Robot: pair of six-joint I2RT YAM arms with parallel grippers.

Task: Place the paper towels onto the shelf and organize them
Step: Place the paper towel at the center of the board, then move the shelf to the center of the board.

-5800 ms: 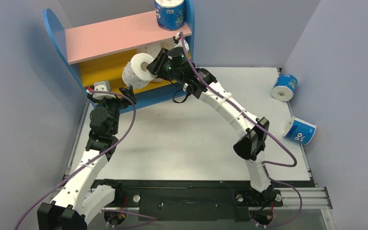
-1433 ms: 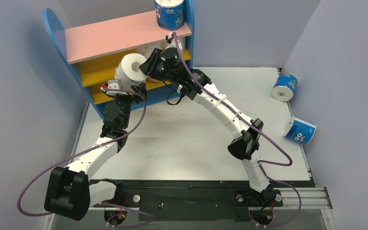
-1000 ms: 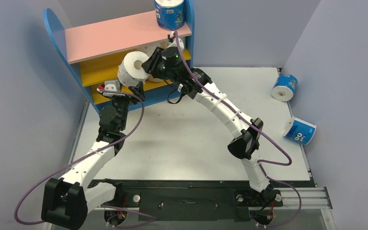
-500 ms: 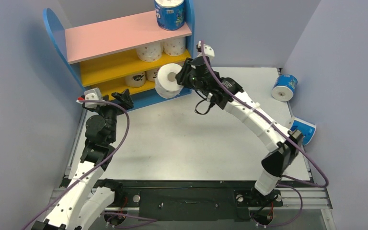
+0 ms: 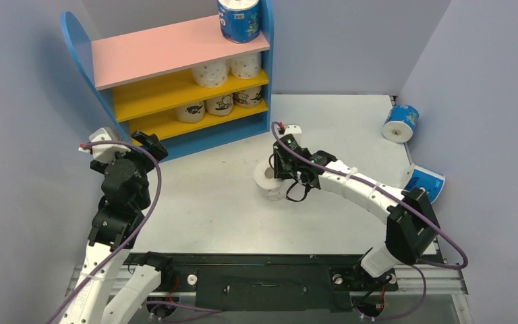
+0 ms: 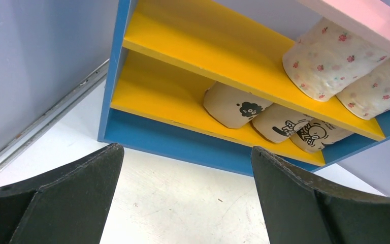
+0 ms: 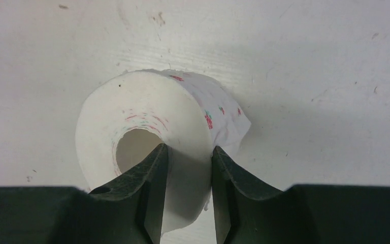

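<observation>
Right wrist view alone reveals right gripper (image 7: 189,152) jaws clamping the dotted roll (image 7: 147,112) by its wall; left gripper (image 6: 187,150) jaws apart.

Robotics lab test cell, by all signs. A scuffed white surface (image 5: 209,209) is boxed in by plain grey-lilac partition walls (image 5: 337,47) at left, right and top of the frame. Two white-and-black arms (image 5: 361,191) are bolted to a black rail (image 5: 263,280) along the bottom edge, with purple cables (image 5: 158,189) looped over them. A toy-sized shelf (image 5: 168,50) is set at upper left.
</observation>
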